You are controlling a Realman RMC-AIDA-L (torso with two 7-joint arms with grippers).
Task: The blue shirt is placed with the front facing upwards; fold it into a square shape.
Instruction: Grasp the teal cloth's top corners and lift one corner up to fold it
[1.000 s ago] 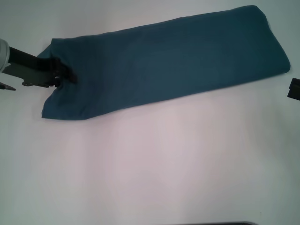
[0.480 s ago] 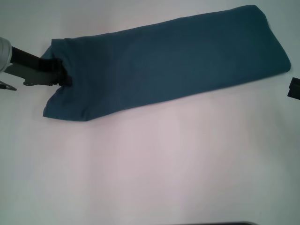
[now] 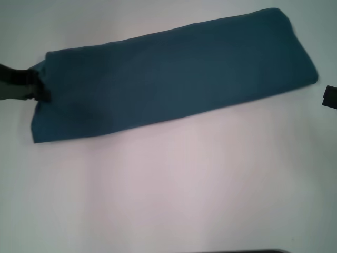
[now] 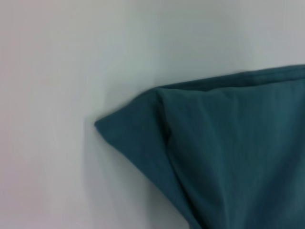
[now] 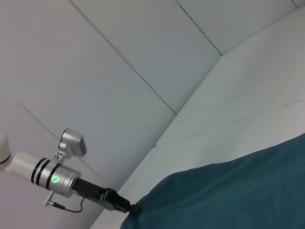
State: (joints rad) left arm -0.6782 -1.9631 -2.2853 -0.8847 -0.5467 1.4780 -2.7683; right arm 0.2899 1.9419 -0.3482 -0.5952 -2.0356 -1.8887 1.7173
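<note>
Your left pincer pinches the end of the blue shirt, which runs away from it as a long folded band. You've still to fold it across into a square.

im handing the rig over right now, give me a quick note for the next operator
Left end effector: at the blue shirt's left end, apparently gripping the edge.
Right end effector: parked at the right edge, off the shirt.
Shirt: lies on the white table as a long narrow band, plain side up, slanting away toward the right.
Done: folded lengthwise.
Left: fold the band end over end into a square.
</note>
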